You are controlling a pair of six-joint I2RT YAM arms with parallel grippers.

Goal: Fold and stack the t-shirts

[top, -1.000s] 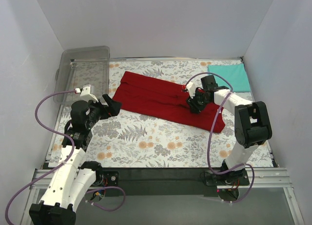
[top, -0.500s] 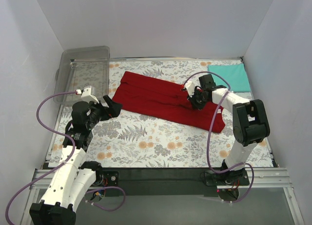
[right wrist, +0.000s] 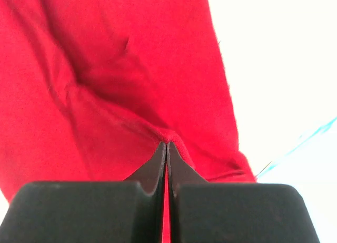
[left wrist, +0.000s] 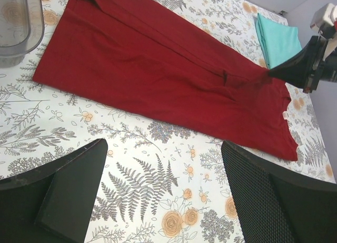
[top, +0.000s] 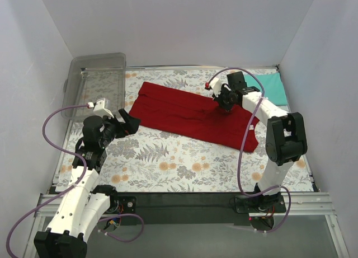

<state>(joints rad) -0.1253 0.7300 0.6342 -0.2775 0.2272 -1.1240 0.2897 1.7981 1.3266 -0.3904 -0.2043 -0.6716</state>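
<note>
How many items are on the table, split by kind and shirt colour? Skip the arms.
red t-shirt: 1
teal t-shirt: 1
clear plastic bin: 1
Total: 3

The left arm (top: 78, 185) and right arm (top: 267, 109) are white shells with black joint housings, each trailed by a purple cable (top: 239, 157). The left gripper (left wrist: 163, 148) has broad matte-black fingers (left wrist: 274, 201), one mesh-textured; the right gripper (right wrist: 166, 144) is black too.
</note>
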